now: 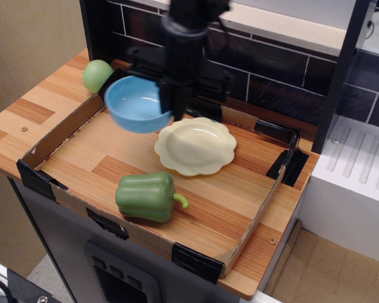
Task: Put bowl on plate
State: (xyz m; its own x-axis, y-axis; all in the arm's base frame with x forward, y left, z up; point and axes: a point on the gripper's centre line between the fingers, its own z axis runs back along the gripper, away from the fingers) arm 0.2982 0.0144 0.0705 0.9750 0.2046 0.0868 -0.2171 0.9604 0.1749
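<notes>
The light-blue bowl [137, 104] hangs in the air, tilted, above the tray's back left, just left of the plate. My gripper [172, 106] is shut on the bowl's right rim and comes down from above. The cream-yellow plate [196, 146] with a wavy rim lies flat on the wooden tray floor with nothing on it. The bowl's right edge is close to the plate's left rim but not over its middle.
A green pepper [146, 196] lies near the tray's front left. A pale-green ball [97, 74] sits outside the tray at the back left. A low cardboard wall [259, 214] rings the tray. A dark tiled wall [271, 69] stands behind.
</notes>
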